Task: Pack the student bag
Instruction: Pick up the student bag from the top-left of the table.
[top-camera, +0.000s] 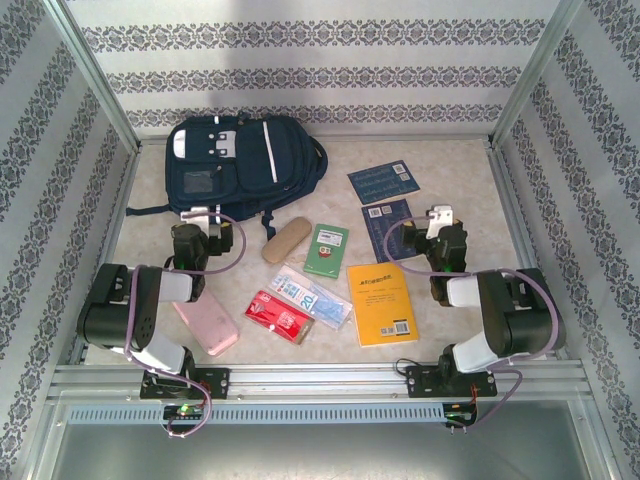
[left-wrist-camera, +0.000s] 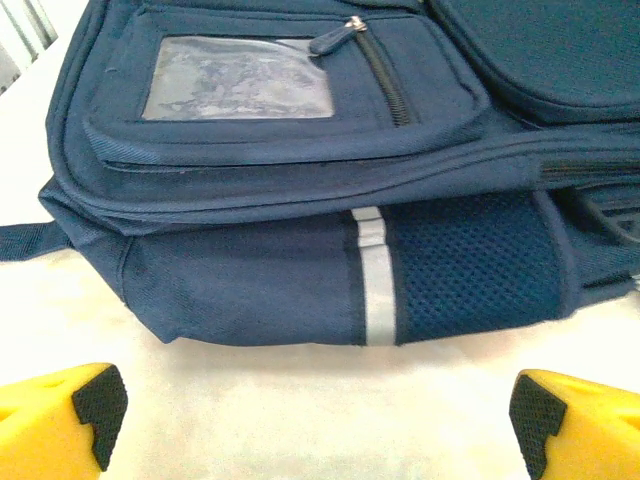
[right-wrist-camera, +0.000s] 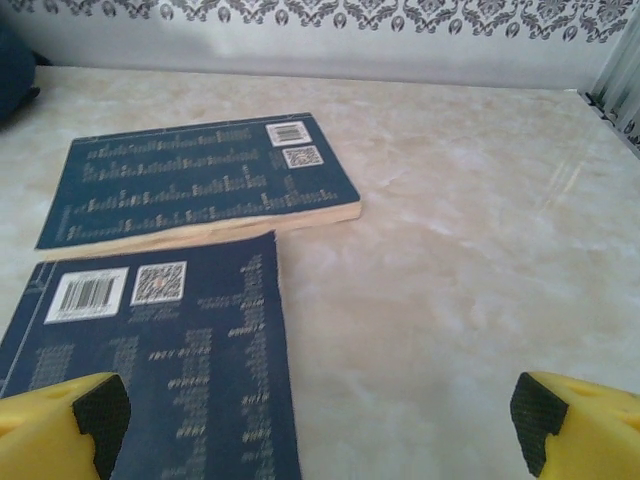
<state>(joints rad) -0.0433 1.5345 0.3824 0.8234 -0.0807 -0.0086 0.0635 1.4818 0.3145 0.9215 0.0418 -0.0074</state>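
Left wrist view: yellow fingertips (left-wrist-camera: 60, 415) of the left gripper (left-wrist-camera: 320, 425) sit at the bottom of the frame, spread wide with nothing between them. Released.

The student bag (left-wrist-camera: 300, 200) lies directly ahead of that gripper, across a strip of bare counter (left-wrist-camera: 300, 395). It is near but not touching. The bag lies flat, its side panel with a reflective stripe and a mesh pocket turned toward the gripper. A clear-window pocket is on top.

Top view: the student bag (top-camera: 240, 160) is at the far left of the counter (top-camera: 470, 170), close to the back wall. The left gripper (top-camera: 200, 215) is just beside its near edge.

The right gripper (top-camera: 440, 215) is well apart from the bag, off to the right, also spread wide and empty (right-wrist-camera: 320, 425). It hangs over the nearer blue book (right-wrist-camera: 160, 360). The farther blue book (right-wrist-camera: 200, 180) lies just behind that one.

Between the arms:
- tan case (top-camera: 285, 240)
- green booklet (top-camera: 326, 250)
- yellow book (top-camera: 382, 303)
- clear packet (top-camera: 313, 297)
- red packet (top-camera: 279, 316)

A pink flat item (top-camera: 207, 327) lies beside the left arm.
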